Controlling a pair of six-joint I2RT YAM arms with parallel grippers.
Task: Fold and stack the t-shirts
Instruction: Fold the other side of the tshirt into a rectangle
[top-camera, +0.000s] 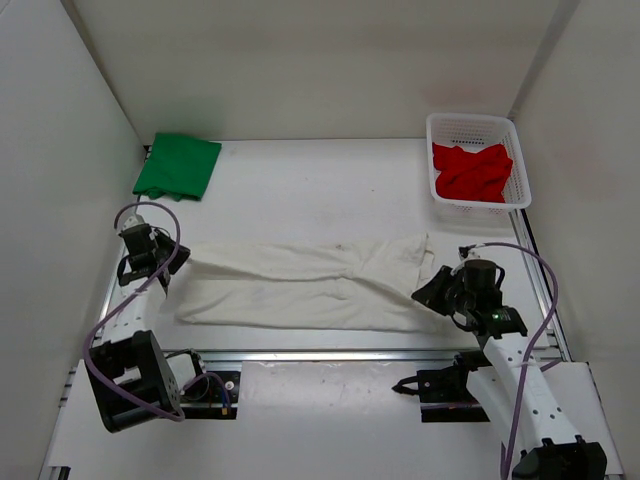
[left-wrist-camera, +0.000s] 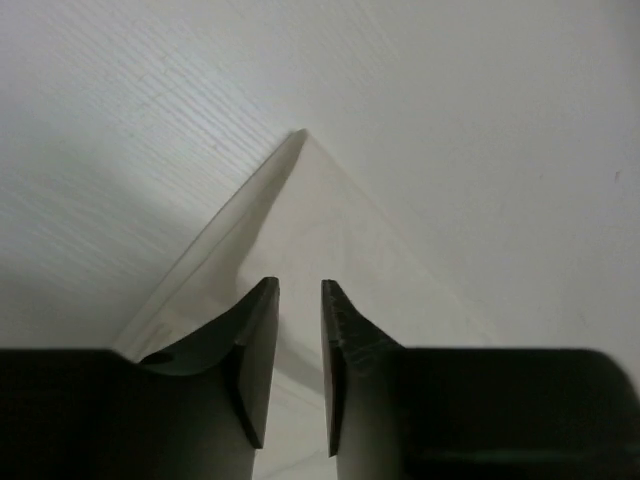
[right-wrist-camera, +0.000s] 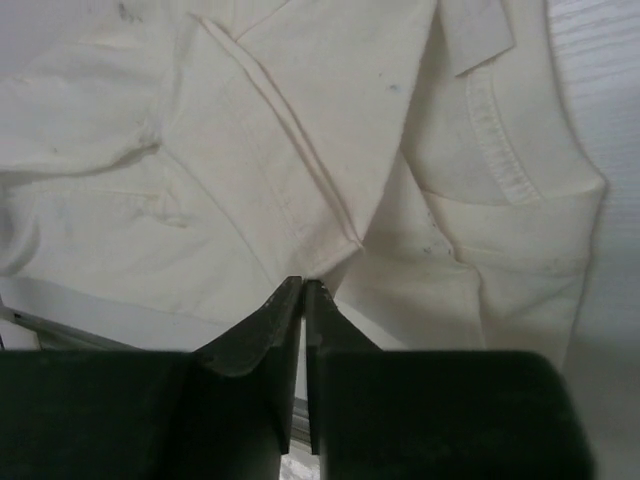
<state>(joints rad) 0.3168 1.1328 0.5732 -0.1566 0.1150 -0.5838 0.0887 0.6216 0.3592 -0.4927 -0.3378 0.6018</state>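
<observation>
The white t-shirt (top-camera: 300, 285) lies stretched in a long band across the table's middle. My left gripper (top-camera: 168, 268) is at its tapered left end, and the fingers (left-wrist-camera: 255, 340) stand a narrow gap apart with white cloth below them. My right gripper (top-camera: 428, 292) is at the shirt's right end, shut on a folded corner of the white cloth (right-wrist-camera: 300, 130) at its tips (right-wrist-camera: 303, 285). The green t-shirt (top-camera: 178, 166) lies folded at the back left. The red t-shirt (top-camera: 470, 172) lies crumpled in the basket.
The white mesh basket (top-camera: 470, 120) stands at the back right against the wall. White walls enclose the table on the left, back and right. A metal rail (top-camera: 330, 355) runs along the near edge in front of the arm bases.
</observation>
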